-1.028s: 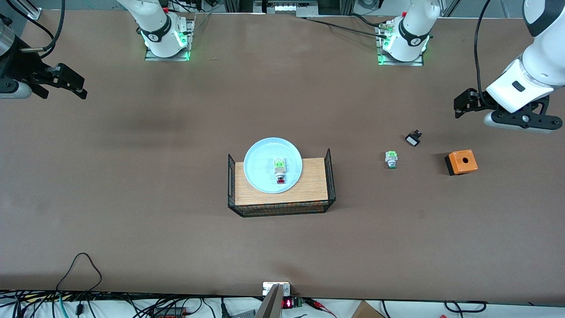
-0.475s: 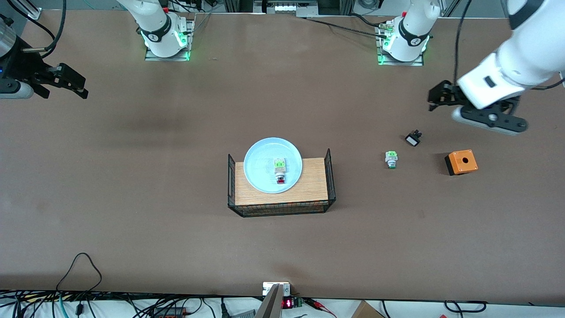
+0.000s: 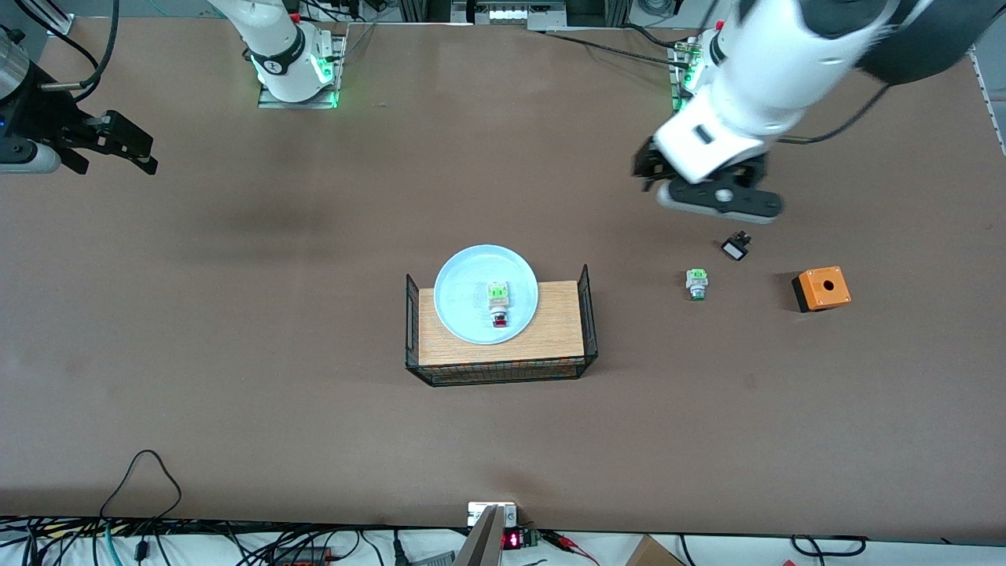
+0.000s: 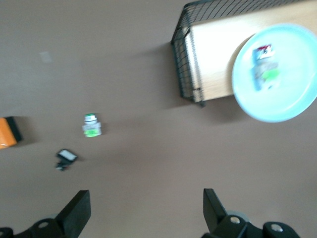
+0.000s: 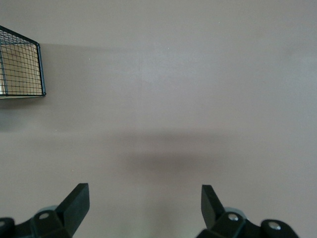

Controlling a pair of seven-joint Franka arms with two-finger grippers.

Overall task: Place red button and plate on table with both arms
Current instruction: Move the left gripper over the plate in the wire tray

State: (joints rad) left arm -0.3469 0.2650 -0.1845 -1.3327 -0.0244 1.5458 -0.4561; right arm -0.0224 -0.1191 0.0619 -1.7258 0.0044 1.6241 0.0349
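Brown table (image 3: 236, 330) carries everything. Left gripper (image 4: 143, 210), fingers spread and empty, hangs over bare tabletop toward the left arm's end; right gripper (image 5: 143, 206), also spread, waits at the right arm's end. Mid-table, a wire rack (image 3: 550, 330) bears the plate (image 3: 460, 279), holding the red button (image 3: 499, 317). No legible writing.

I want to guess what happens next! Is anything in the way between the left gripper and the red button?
Nothing visible blocks it. The left gripper hangs open over bare table. The red button lies uncovered in the plate on the wire rack, whose side walls stand beside it.
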